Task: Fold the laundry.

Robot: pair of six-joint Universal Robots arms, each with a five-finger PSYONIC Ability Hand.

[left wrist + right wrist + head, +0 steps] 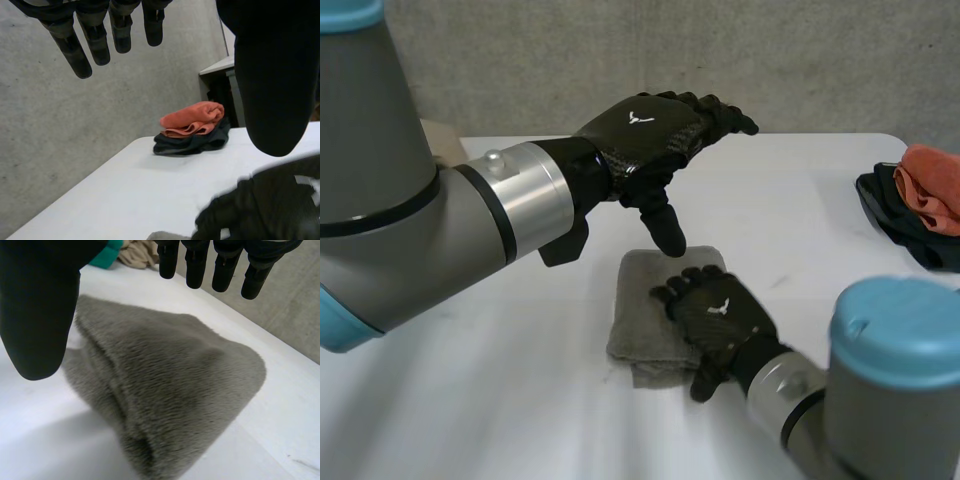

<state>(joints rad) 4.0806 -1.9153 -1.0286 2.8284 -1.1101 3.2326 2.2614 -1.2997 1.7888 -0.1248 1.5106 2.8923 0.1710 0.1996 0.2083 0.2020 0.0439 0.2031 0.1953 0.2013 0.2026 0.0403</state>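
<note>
A folded grey towel (645, 320) lies on the white table (800, 210) near the front. My right hand (718, 318) is palm down over the towel's right side. In the right wrist view its fingers (224, 265) are straight and its thumb (37, 315) is spread, with the towel (170, 390) below them and nothing gripped. Above and behind the towel my left hand (655, 130) hovers open, fingers stretched out and thumb pointing down toward the towel's far edge. The left wrist view shows its fingers (95, 42) straight and my right hand (270, 210) below.
A pile of orange cloth on black cloth (920, 200) sits at the table's right edge, also in the left wrist view as the pile (192, 127). Beige cloth (137, 252) lies beyond the towel at the far left, beside something teal (107, 252).
</note>
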